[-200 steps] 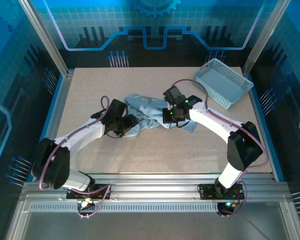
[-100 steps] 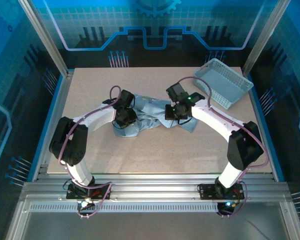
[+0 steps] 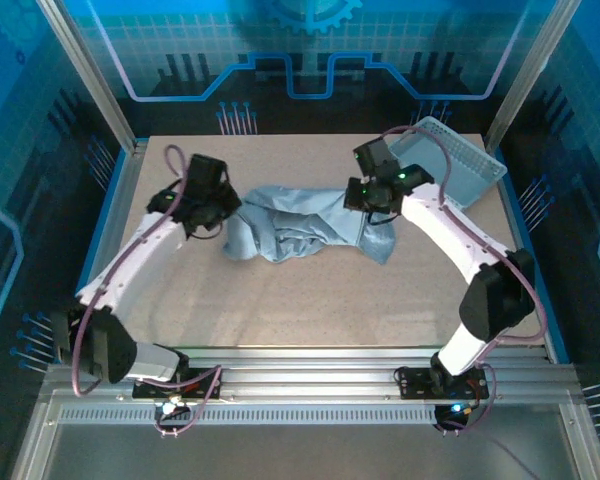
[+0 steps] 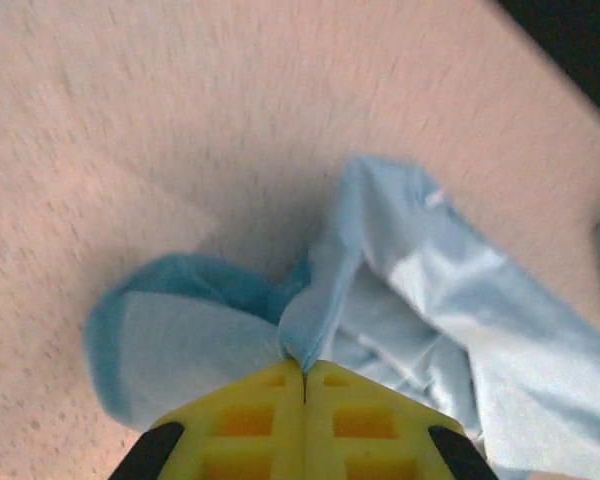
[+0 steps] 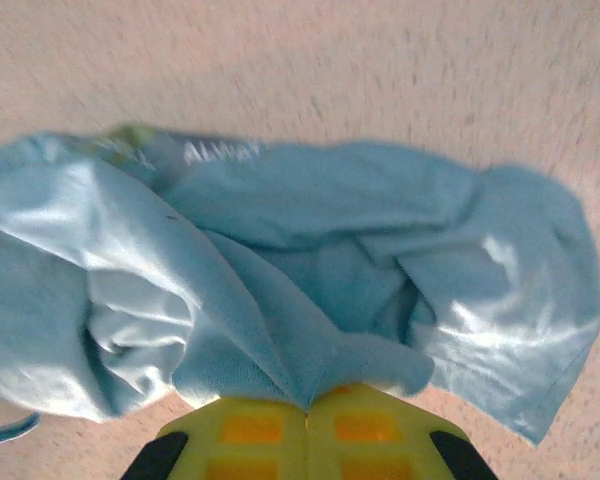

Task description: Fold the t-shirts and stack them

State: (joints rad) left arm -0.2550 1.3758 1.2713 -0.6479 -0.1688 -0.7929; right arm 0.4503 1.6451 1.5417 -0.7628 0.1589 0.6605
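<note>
The shirt is clamped by left tool and right tool, slung between them; light, floppy, likely best held at corners.

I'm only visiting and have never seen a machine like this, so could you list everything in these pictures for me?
t-shirt: one, pale grey-blue with white lettering, crumpled mid-table, strung between the two pincers.
basket: one, pale blue lattice plastic, far right corner of the table.
table: one, beige speckled top.
left arm: one, white with black joints, reaching in from the near left.
right arm: one, white with black joints, reaching in from the near right.
left pincer: one, yellow fingers, shut on the t-shirt's left end.
right pincer: one, yellow fingers, shut on a fold at the t-shirt's right end.
</note>
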